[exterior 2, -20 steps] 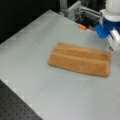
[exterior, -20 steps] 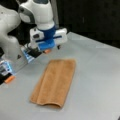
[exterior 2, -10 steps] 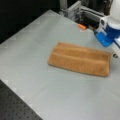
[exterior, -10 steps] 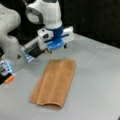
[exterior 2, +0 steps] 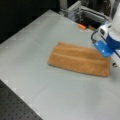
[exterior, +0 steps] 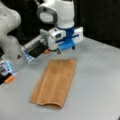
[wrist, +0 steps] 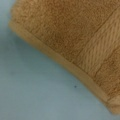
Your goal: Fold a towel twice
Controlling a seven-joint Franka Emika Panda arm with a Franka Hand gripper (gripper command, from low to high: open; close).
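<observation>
Lying folded into a long, narrow rectangle, the orange-brown terry-cloth towel (exterior: 55, 81) rests flat on the pale grey table (exterior: 100, 82), its layered edges showing along one long side in both front views. A white-and-blue robot arm hangs above the towel's far short end in a front view, the gripper (exterior: 59, 52) just off that end, toward the view's top, and holding nothing; it is spread wide open. In a front view the same gripper (exterior 2: 114, 64) sits at the view's right, just beside the towel's (exterior 2: 78, 58) right-hand short edge, apart from the cloth. The wrist view looks straight down on a corner of the towel (wrist: 65, 32), where a paler woven stripe (wrist: 100, 52) runs across the pile and a smooth hem borders the edge against the bare table (wrist: 32, 87). A small orange piece (exterior 2: 81, 26) lies on the table near metal framing toward a front view's top, well apart from the towel.
</observation>
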